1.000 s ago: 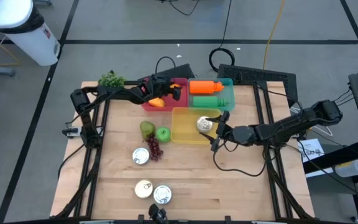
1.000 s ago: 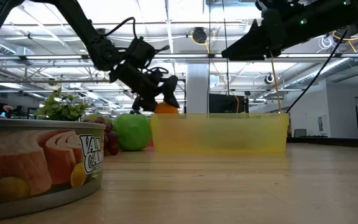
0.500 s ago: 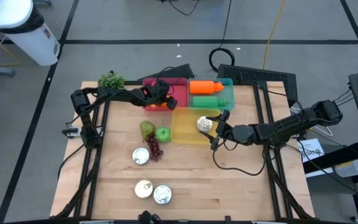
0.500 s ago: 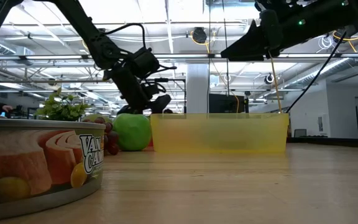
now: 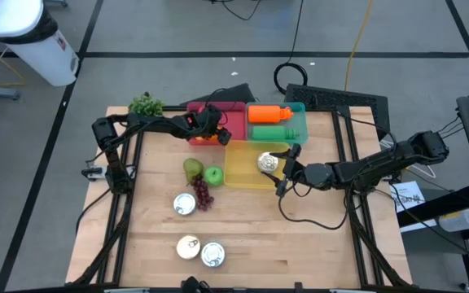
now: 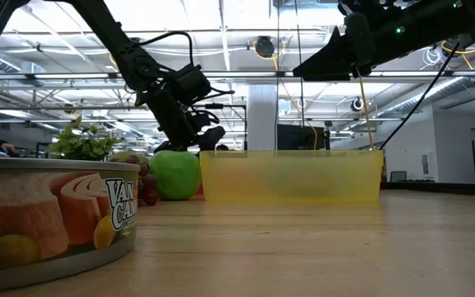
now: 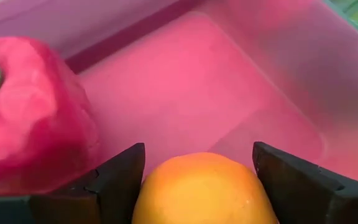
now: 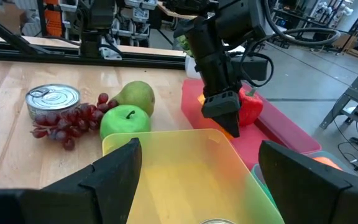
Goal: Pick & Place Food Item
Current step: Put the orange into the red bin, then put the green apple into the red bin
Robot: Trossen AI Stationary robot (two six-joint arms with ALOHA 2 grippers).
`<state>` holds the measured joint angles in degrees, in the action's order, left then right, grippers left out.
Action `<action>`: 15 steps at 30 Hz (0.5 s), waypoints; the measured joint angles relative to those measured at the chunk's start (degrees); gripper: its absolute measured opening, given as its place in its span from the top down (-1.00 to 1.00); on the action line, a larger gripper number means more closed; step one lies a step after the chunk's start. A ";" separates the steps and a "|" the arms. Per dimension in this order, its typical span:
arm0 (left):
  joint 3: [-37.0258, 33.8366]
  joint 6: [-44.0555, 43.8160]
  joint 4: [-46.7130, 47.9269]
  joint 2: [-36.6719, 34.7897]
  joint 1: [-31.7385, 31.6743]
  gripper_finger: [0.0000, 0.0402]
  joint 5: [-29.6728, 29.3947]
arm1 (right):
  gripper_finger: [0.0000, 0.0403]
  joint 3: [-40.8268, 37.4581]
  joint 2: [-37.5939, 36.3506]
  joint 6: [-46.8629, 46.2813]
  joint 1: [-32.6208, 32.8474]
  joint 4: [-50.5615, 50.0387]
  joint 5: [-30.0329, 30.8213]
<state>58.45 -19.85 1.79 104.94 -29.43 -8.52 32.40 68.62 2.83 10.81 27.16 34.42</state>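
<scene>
An orange [image 7: 197, 186] lies low in the red bin [image 7: 229, 81], next to a red pepper [image 7: 30, 106]. My left gripper [image 5: 210, 132] reaches down into that bin from the table's left, slanting, open, one finger on each side of the orange. My right gripper [image 5: 283, 175] hangs open and holds nothing, by the right edge of the yellow bin [image 5: 247, 167], which holds a can [image 5: 267, 163]. In the low view the yellow bin [image 6: 291, 175] hides the orange. My left gripper's fingers [image 7: 120, 177] stand close against the orange's two sides [image 7: 151, 186]. They come slanting down from the table's left. Whether they touch the fruit cannot be told. The orange's underside is out of the picture.
A green bin [image 5: 298, 122] with an orange bottle [image 5: 269, 114] stands right of the red bin. A pear [image 5: 191, 167], a green apple [image 5: 213, 174], grapes [image 5: 202, 194] and three cans [image 5: 184, 203] lie nearer the front. A leafy plant [image 5: 145, 104] sits far left.
My left gripper has tipped downward and sunk into the red bin with the orange, which was above the bin's rim a second ago. For the last half second it has moved only a little.
</scene>
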 joint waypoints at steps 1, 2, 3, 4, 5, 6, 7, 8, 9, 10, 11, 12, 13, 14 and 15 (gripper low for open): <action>-0.04 0.16 0.39 -0.39 0.00 -0.53 0.01 | -0.53 0.00 0.00 0.00 0.00 0.00 0.02; -0.08 0.16 0.80 -0.88 0.00 -0.55 0.01 | -0.53 0.00 0.00 0.00 0.00 0.00 0.00; -0.10 0.14 0.82 -1.49 0.00 -0.56 0.07 | -0.53 0.00 0.00 0.00 0.00 0.00 0.01; -0.10 0.16 0.58 -2.07 0.00 -0.57 0.10 | -0.53 0.00 0.00 0.00 0.00 -0.04 0.02; -0.10 0.16 0.47 -2.76 0.01 -0.57 0.12 | -0.53 0.00 0.00 0.00 0.00 -0.14 0.00; -0.10 0.16 0.50 -3.52 0.04 -0.57 0.12 | -0.53 0.00 0.00 0.00 0.00 -0.26 0.01; -0.10 0.16 0.54 -4.26 0.04 -0.57 0.12 | -0.53 0.00 0.00 0.00 0.00 -0.38 0.01; -0.10 0.22 0.51 -5.03 0.06 -0.56 0.12 | -0.53 0.00 0.00 0.00 0.00 -0.44 0.00; -0.10 0.36 0.57 -5.94 0.17 -0.56 0.13 | -0.53 0.00 0.00 0.00 0.00 -0.44 0.02; -0.10 0.47 1.04 -6.78 0.22 -0.55 0.10 | -0.53 0.00 0.00 0.00 0.00 -0.42 0.02; -0.10 0.71 1.58 -7.74 0.33 -0.54 -0.05 | -0.53 0.00 0.00 0.00 0.00 -0.44 0.02; -0.10 0.87 2.12 -8.71 0.45 -0.53 -0.06 | -0.53 0.00 0.00 0.00 0.00 -0.42 0.00; -0.10 1.25 3.00 -9.77 0.58 -0.53 -0.04 | -0.53 0.00 0.00 0.00 0.00 -0.44 0.00; -0.10 1.40 3.94 -10.88 0.82 -0.52 -0.04 | -0.53 0.00 0.00 0.00 0.00 -0.43 0.01; -0.10 1.43 4.41 -11.89 1.17 -0.52 -0.01 | -0.53 0.00 0.00 0.00 0.00 -0.43 0.00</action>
<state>58.35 -18.41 6.21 93.05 -28.26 -8.54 32.40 68.62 2.83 10.81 26.73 34.42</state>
